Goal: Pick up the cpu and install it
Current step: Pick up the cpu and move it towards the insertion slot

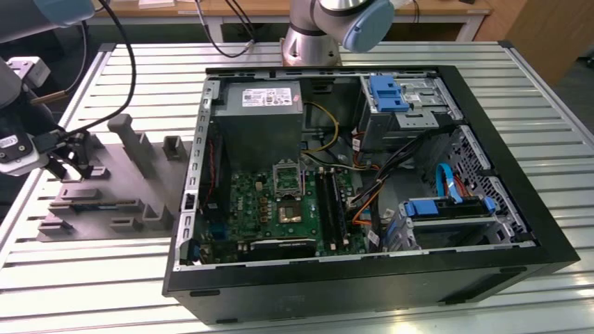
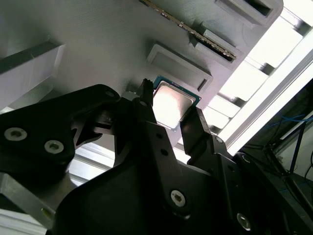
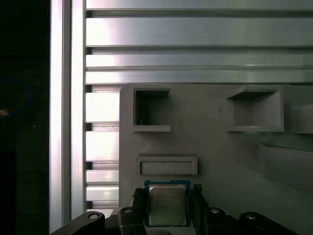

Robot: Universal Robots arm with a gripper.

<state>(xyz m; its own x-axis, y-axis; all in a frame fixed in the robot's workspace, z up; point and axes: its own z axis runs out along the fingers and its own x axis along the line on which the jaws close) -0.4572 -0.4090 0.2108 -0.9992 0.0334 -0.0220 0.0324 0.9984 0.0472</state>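
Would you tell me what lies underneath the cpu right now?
The grey fixture plate shows beside the cpu and runs under it; the patch directly beneath, and any recess there, is covered by the chip.

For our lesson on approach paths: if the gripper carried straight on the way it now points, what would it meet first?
Probably the grey moulded plastic tray, lying directly beyond the small flat square silvery cpu held in the gripper in both wrist views. Depth is unclear, so they may already touch.

The arm [image 1: 327, 21] reaches down, jaws clamped on the cpu [image 3: 167, 204].
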